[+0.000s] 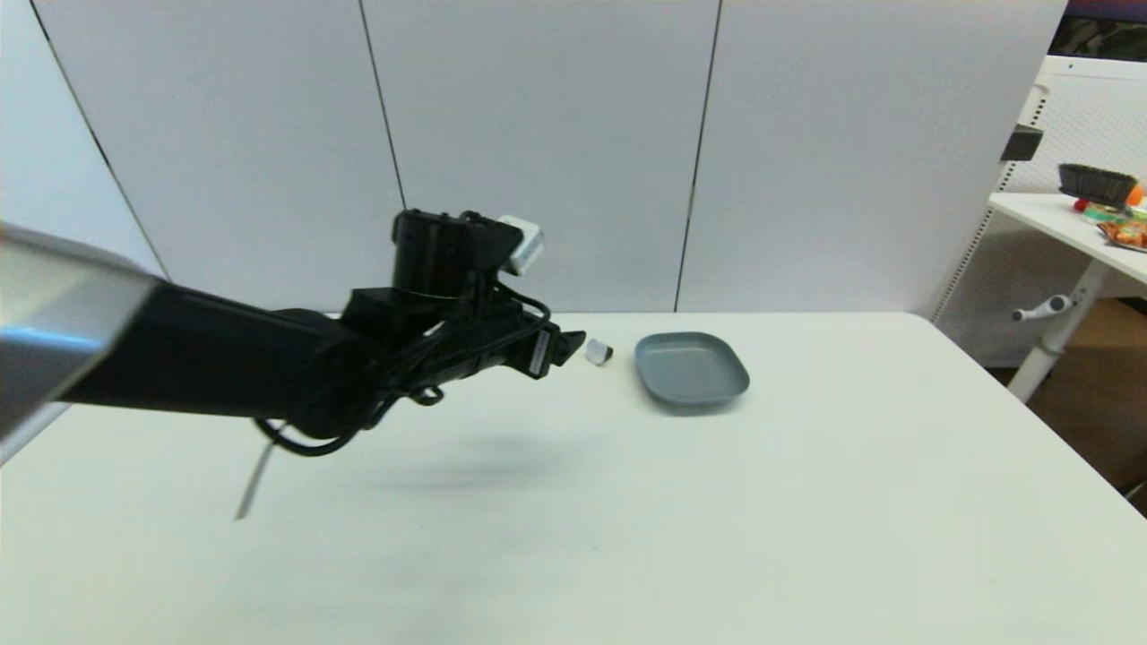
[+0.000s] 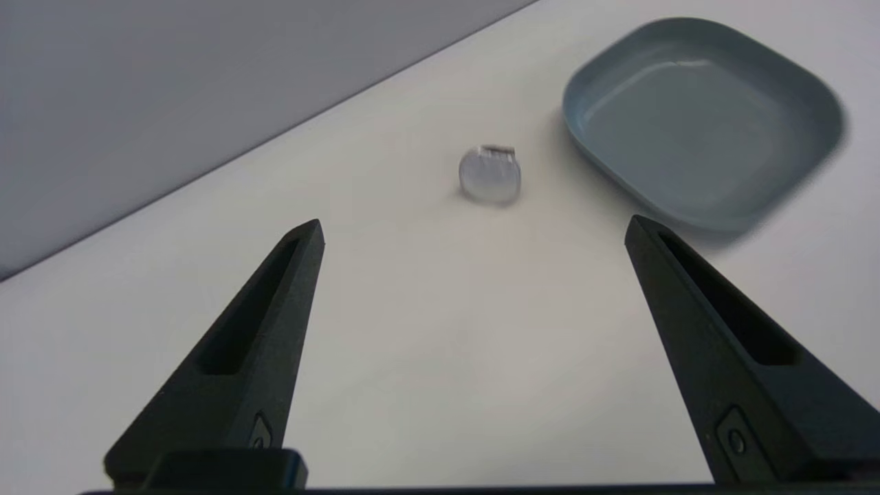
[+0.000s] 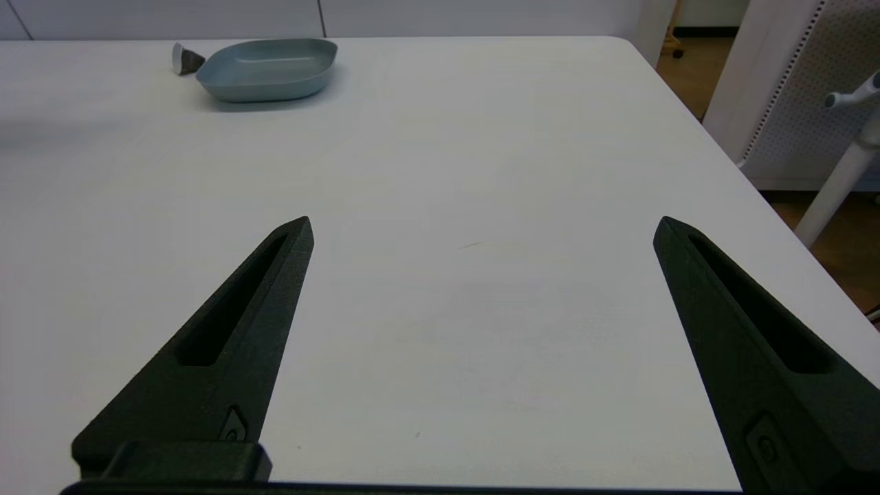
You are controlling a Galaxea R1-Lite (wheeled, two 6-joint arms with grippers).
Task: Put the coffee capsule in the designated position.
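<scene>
The left gripper (image 2: 474, 234) is moving across the worktop (image 1: 717, 520) with fingers spread wide and empty, drawing back from the coffee capsule (image 1: 599, 351). The capsule is lying tipped on its side just beside the grey dish (image 1: 692, 369), at the dish's 9 o'clock, with its foil face toward the gripper and its axis running away from it. Judging from this, closing across the tapered body from above should be safest. The right gripper (image 3: 481, 227) is sitting parked, fingers apart.

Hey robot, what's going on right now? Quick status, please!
Left hand open, moving away from the coffee pod. Pod lies on its side on the table, just beside the grey dish, not in it. Right hand open, idle. Nothing in the way.
</scene>
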